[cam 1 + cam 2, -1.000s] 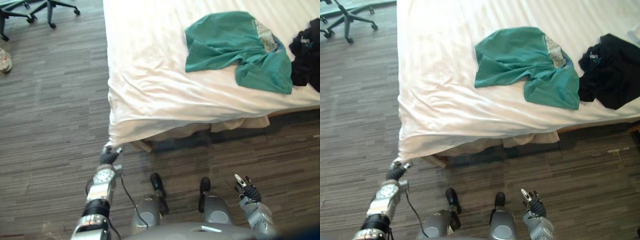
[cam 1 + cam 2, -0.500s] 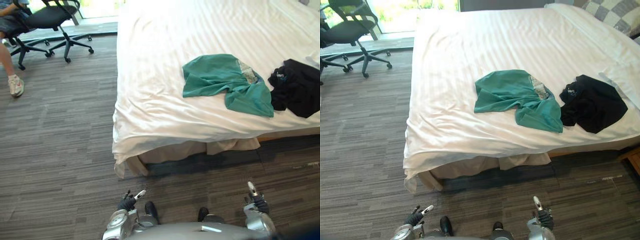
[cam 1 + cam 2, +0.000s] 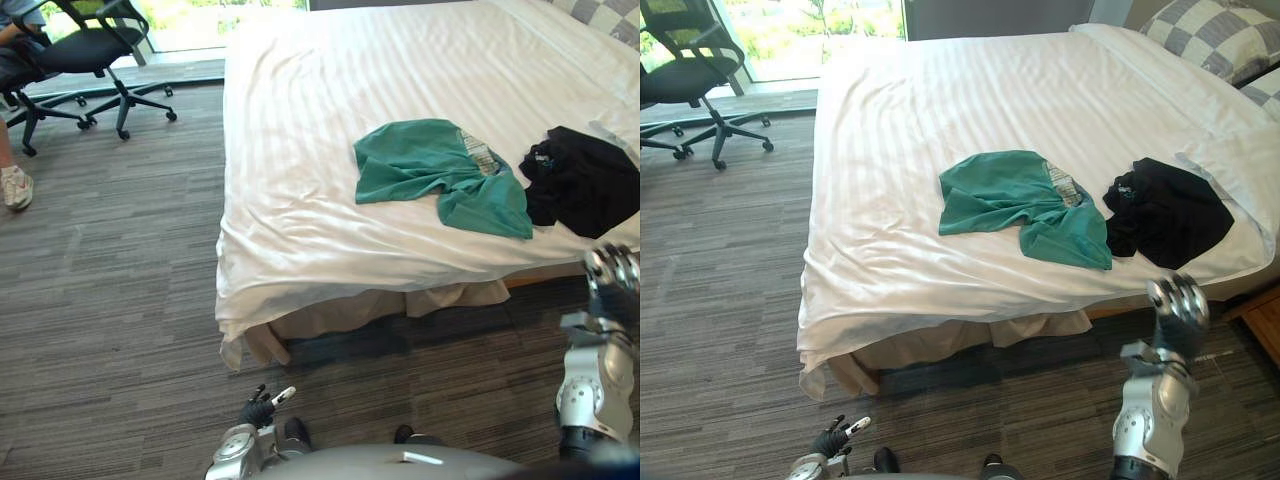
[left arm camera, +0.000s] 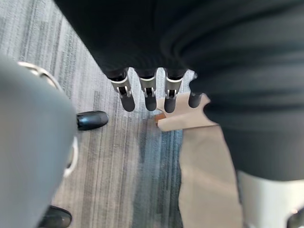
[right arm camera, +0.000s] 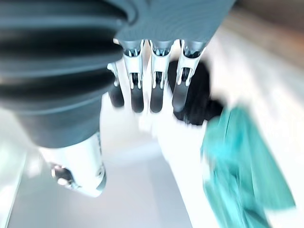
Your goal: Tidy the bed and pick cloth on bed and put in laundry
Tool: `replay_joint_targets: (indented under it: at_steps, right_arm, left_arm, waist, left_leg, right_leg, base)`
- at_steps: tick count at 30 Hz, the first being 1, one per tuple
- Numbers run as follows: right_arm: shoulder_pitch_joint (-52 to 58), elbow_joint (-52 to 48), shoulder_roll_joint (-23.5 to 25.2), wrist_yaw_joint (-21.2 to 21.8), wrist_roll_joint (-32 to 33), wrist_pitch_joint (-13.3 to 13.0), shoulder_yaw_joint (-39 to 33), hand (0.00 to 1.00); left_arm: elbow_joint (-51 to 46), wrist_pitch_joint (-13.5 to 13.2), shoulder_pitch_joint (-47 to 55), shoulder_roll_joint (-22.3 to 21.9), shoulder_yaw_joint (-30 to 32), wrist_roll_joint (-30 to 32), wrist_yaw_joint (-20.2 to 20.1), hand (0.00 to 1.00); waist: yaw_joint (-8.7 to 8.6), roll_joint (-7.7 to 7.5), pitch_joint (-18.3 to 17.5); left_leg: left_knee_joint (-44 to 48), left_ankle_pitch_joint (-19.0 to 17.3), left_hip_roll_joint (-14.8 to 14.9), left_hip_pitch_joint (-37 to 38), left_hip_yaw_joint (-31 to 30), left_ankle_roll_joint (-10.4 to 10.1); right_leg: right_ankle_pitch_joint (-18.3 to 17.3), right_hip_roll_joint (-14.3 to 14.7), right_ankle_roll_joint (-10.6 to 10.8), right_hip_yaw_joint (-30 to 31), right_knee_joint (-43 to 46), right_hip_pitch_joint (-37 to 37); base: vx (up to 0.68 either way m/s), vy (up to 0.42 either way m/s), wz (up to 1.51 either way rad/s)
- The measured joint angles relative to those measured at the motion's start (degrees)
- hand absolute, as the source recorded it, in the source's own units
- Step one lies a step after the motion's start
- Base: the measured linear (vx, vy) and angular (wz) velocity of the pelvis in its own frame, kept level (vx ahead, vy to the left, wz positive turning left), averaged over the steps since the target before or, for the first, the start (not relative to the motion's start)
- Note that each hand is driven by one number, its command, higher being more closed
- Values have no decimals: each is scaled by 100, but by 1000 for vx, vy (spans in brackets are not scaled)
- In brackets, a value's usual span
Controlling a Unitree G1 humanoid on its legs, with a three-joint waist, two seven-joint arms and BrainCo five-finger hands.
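The green shirt (image 3: 440, 172) lies crumpled on the white-sheeted bed (image 3: 300, 200), near its front edge. A black garment (image 3: 582, 182) lies just beside it on the robot's right. The right hand (image 3: 1177, 303) is raised in front of the bed edge, near the black garment, with its fingers extended and empty. The left hand (image 3: 262, 408) hangs low over the carpeted floor (image 3: 100, 280), with its fingers straight and empty. An office chair (image 3: 90, 45) stands at far left.

No writing, number or sign can be read anywhere. The green cloth (image 3: 1000, 195) on the bed (image 3: 940, 90) has a pale patterned patch at its neck (too small to make out), and the black cloth (image 3: 1175, 215) bears a small pale mark, likewise illegible.
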Motion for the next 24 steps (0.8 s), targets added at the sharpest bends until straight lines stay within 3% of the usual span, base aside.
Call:
replay_joint_targets:
  at_steps: [5,8,11,13,17,21,24]
  right_arm:
    - [-545,-230,-516,1138,129,211,1007,100]
    - [-1158,22,-559,1531,400,412,1532,100]
    - [-1749,691,-557,1724,561,776,2072,100]
    - [-2015,1050,-548,1738,767,1016,2326,100]
    - [-2985,1556,-553,1635,1098,1106,2495,100]
    - [-4620,2161,-914,1298,1386,1041,2485,100]
    - [-5107,2307,-958,1189,1550,1013,2489,100]
  left_arm:
    - [168,-22,-4,156,-75,-151,117,0]
    - [211,-25,-9,177,-75,-159,145,0]
    - [222,-26,-25,178,-80,-270,245,0]
    - [219,-81,-78,181,-84,-278,236,0]
    - [-55,-126,-173,166,-134,-398,114,0]
    - [-526,-229,-615,169,-147,-477,57,0]
    - [-684,-263,-706,213,-265,-482,67,0]
  waist:
    - [27,-52,-53]
    - [43,-61,-60]
    - [111,-60,-59]
    - [225,-49,-46]
    - [358,91,248]
    - [543,347,1147]
    - [664,408,1505]
  left_leg:
    - [3,36,-50,-203,-306,51]
    - [2,50,-83,-206,-458,72]
    - [2,78,-109,-226,-630,102]
    - [0,123,-119,-321,-788,117]
    - [5,327,-106,-798,-1007,194]
    - [30,650,-49,-1424,-1184,297]
    - [34,750,-59,-1664,-1232,344]
  right_leg:
    - [20,-35,13,-221,-46,-35]
    - [20,-52,13,-349,-88,36]
    - [20,-67,12,-524,-124,149]
    - [19,-71,10,-677,-138,140]
    - [113,-52,-83,-837,-91,-191]
    - [340,2,-128,-951,-8,-765]
    - [358,-25,-135,-971,148,-1043]
  base:
    - [11,11,23]
    - [6,11,23]
    - [-2,8,30]
    - [-20,0,38]
    - [-79,19,29]
    - [-164,50,15]
    - [-94,48,9]
